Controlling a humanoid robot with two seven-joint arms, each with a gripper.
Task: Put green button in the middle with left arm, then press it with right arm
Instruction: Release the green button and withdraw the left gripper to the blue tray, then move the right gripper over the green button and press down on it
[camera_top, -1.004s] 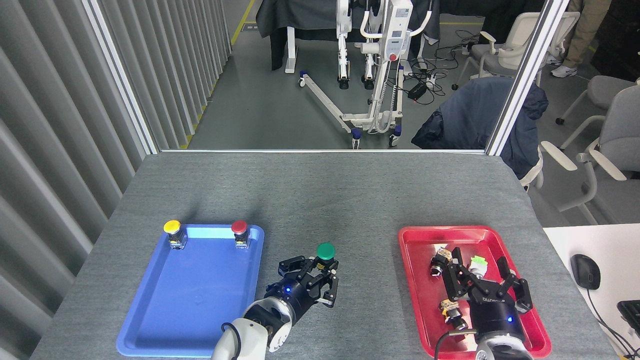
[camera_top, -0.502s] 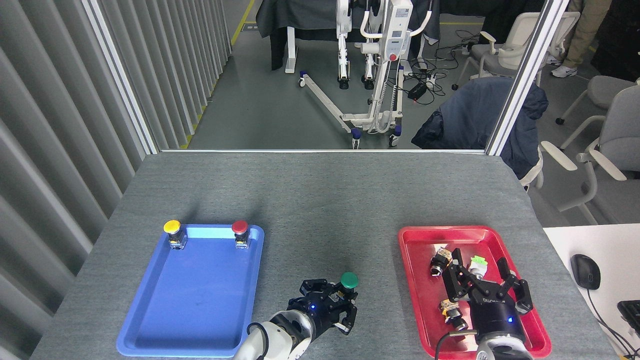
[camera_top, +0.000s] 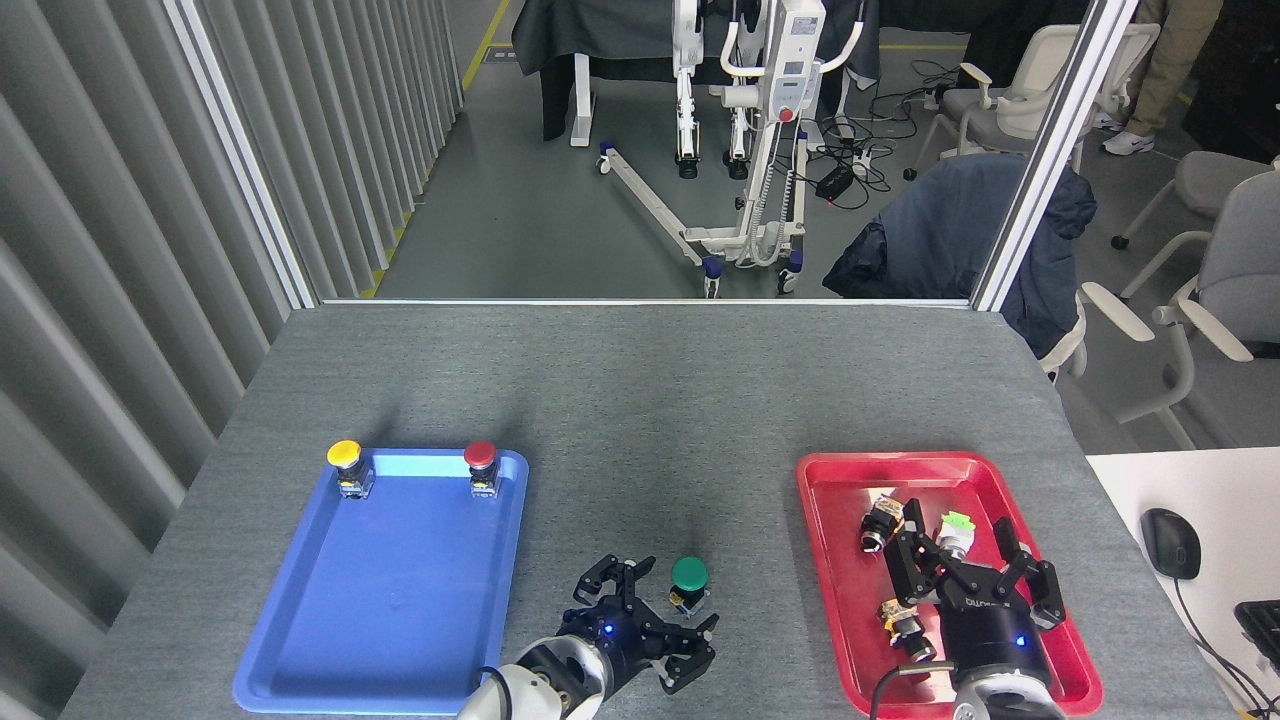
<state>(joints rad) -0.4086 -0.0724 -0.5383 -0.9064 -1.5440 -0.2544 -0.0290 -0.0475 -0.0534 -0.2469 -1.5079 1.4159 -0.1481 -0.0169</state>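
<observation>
The green button (camera_top: 689, 577) now stands by itself on the grey desk (camera_top: 640, 400), between the blue tray (camera_top: 300, 640) and the red tray (camera_top: 830, 620), close to the near edge. Half a second ago the left end effector (camera_top: 650, 625) was pinching it; now its fingers are spread and apart from the button, with the button just beyond the fingertips. A second ago the button was carried a little more to the left and further from the near edge, so it has been brought down and let go. I judge that the first part of the task, the placing in the middle, is about done, and the pressing is what remains. The button stands upright: its long axis is vertical, the round green cap points up and the small black base rests on the desk. This is good for a press from above. The right end effector (camera_top: 975, 575) hangs over the red tray with its fingers spread and holds nothing. It is well apart from the button and did not change place in this last second.
</observation>
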